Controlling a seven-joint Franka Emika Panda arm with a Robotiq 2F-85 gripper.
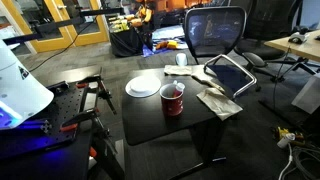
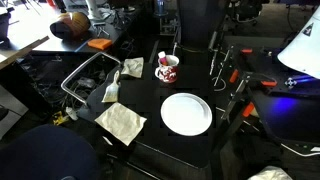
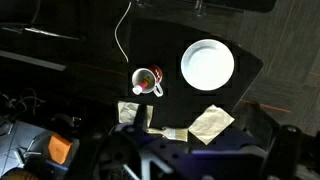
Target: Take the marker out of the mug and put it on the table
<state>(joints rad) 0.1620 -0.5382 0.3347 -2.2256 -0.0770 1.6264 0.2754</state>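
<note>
Marker point(image 1: 178, 89) stands inside the red mug point(image 1: 172, 102) near centre frame in both exterior views, on the black desk point(image 1: 150, 120). A round white plate point(image 1: 143, 86) lies near the mug, and crumpled pale napkins point(image 1: 220, 102) lie toward the right of the frame. My wrist view looks down from high above: mug at centre, plate to its upper right, napkins below. My gripper point(image 3: 165, 160) shows only as a dark blur along the bottom edge of that view, well apart from the mug. It is fully open and holds nothing.
</note>
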